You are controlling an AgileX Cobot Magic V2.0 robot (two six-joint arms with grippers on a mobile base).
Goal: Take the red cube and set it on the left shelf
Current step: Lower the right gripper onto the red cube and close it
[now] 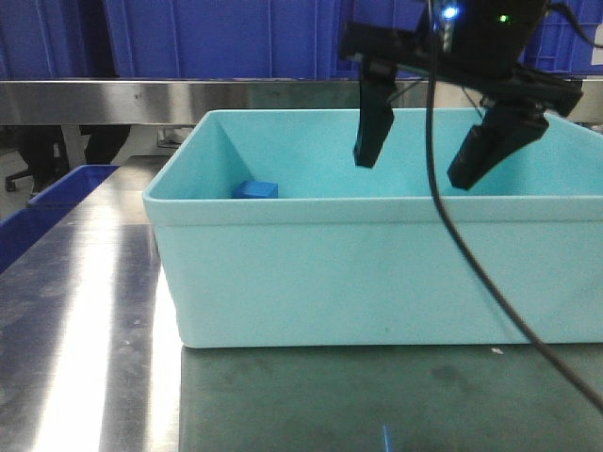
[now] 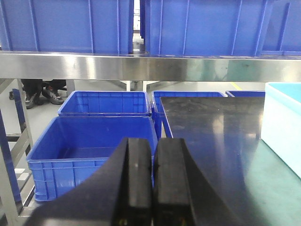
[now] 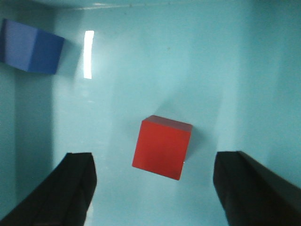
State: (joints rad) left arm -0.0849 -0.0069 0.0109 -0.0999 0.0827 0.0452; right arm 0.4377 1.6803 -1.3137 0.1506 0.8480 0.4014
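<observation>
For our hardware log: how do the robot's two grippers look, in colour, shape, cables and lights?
Both are plain black, no markings visible. The right gripper has two wedge-shaped fingers under a black crossbar; a thin black cable hangs from it, and a blue light and a green light glow above. The left gripper has thick, flat-faced fingers.

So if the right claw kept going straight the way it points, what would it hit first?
Likely the red cube, which sits between the fingers of the open right gripper. The fingers themselves look set to pass either side and reach the tub floor, though depth is unclear.
</observation>
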